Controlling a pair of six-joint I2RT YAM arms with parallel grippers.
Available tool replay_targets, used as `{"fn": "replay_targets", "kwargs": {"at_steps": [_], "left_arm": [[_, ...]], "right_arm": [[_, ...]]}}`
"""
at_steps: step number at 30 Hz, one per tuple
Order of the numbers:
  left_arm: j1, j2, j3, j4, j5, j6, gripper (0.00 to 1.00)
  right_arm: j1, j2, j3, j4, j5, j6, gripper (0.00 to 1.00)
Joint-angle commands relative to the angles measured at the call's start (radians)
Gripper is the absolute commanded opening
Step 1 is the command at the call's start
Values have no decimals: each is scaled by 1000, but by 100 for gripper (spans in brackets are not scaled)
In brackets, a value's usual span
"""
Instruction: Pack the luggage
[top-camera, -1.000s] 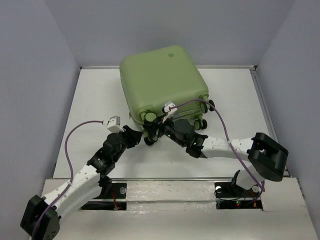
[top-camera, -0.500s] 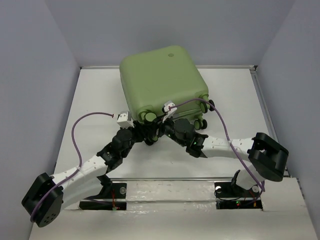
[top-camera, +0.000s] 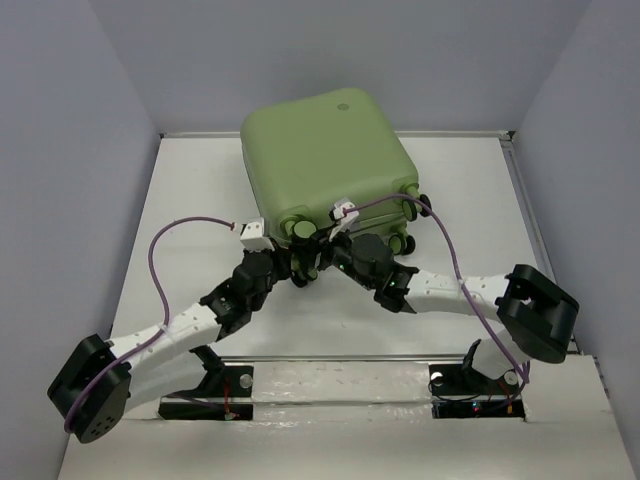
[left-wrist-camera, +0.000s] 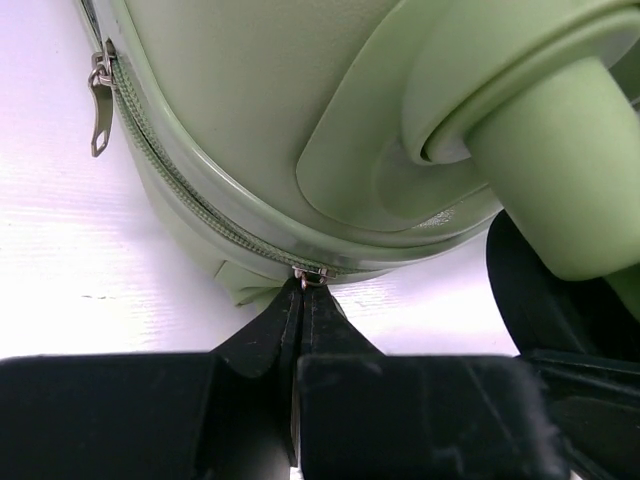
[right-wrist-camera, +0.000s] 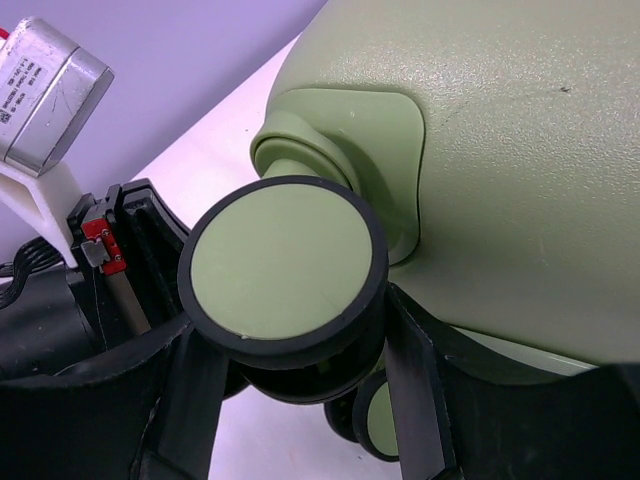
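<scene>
Item: luggage (top-camera: 325, 160). Position: 12 o'clock part of the white surface (top-camera: 200, 200), lying flat, shell shut, wheeled end facing 6 o'clock toward the arm bases.

Left arm: enters from 7 o'clock and meets the wheeled end near its 7 o'clock corner. Left end effector (left-wrist-camera: 303, 300): fingers pressed together, pinching a small metal zipper pull (left-wrist-camera: 312, 275) on the zipper track (left-wrist-camera: 190, 195) along the shell seam. A second pull (left-wrist-camera: 100, 95) hangs free further along the track, toward 10 o'clock in the left wrist view.

Right arm: enters from 4 o'clock. Right end effector (right-wrist-camera: 300, 335): closed around a green, black-rimmed wheel (right-wrist-camera: 280, 265), one finger against each side.

Both end effectors sit just beside each other at the luggage's near edge.
</scene>
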Motion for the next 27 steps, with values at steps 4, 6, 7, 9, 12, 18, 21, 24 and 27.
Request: {"fn": "replay_targets", "kwargs": {"at_steps": [4, 6, 7, 9, 12, 18, 21, 24, 27], "left_arm": [[16, -56, 50, -18, -250, -9, 6], [19, -73, 39, -66, -269, -38, 6], [25, -82, 33, -72, -272, -41, 6], [42, -103, 13, -84, -267, -50, 6], [61, -107, -4, -98, -257, -64, 6], [123, -94, 11, -80, -217, -58, 6], [172, -56, 65, -83, -202, -44, 6], [192, -18, 102, -89, -198, -38, 6], [194, -28, 114, -107, -189, -65, 6]], "right_arm": [[0, -119, -79, 122, 67, 19, 7], [0, -174, -112, 116, 90, 11, 7], [0, -197, -145, 110, 99, 10, 7], [0, -270, -191, 90, 132, 1, 7], [0, -369, -224, 43, 156, -18, 7], [0, -479, -257, -34, 115, -16, 7], [0, -476, -265, -36, 113, -10, 7], [0, -473, -270, -36, 109, -9, 7], [0, -472, -265, -36, 84, -10, 7]]}}
